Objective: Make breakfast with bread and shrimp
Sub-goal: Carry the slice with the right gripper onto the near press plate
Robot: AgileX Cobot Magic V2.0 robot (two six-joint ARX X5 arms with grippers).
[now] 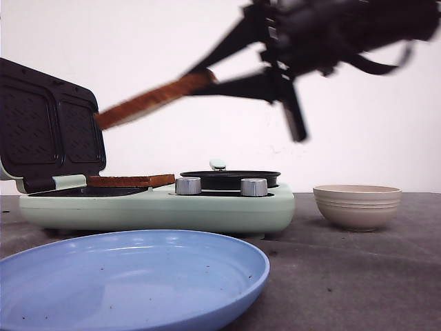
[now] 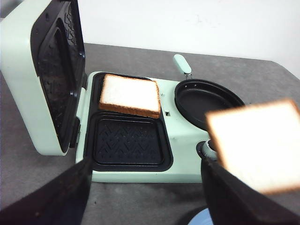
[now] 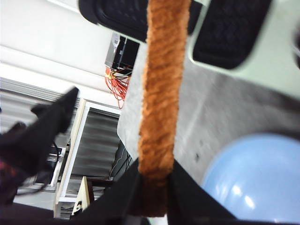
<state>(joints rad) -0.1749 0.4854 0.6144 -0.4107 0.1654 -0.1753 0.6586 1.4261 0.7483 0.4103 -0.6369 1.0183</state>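
Note:
One bread slice [image 2: 130, 94] lies flat in the far well of the mint-green sandwich maker [image 2: 185, 161]; the front view shows this slice [image 1: 131, 181] edge-on. The near well [image 2: 125, 142] is bare. My right gripper [image 1: 209, 81] is shut on a second bread slice [image 1: 148, 101] and holds it in the air above the maker, tilted and blurred. The held slice [image 3: 161, 93] runs crust-on out of my right gripper [image 3: 153, 180]. My left gripper [image 2: 146, 164] hangs open and holds nothing, in front of the maker. No shrimp is in view.
The maker's ribbed lid [image 1: 48, 131] stands open at the left. A black round pan [image 1: 229, 178] sits on its right half, behind two silver knobs [image 1: 187, 185]. A blue plate [image 1: 138, 283] lies in front. A beige bowl [image 1: 357, 205] stands to the right, its inside hidden.

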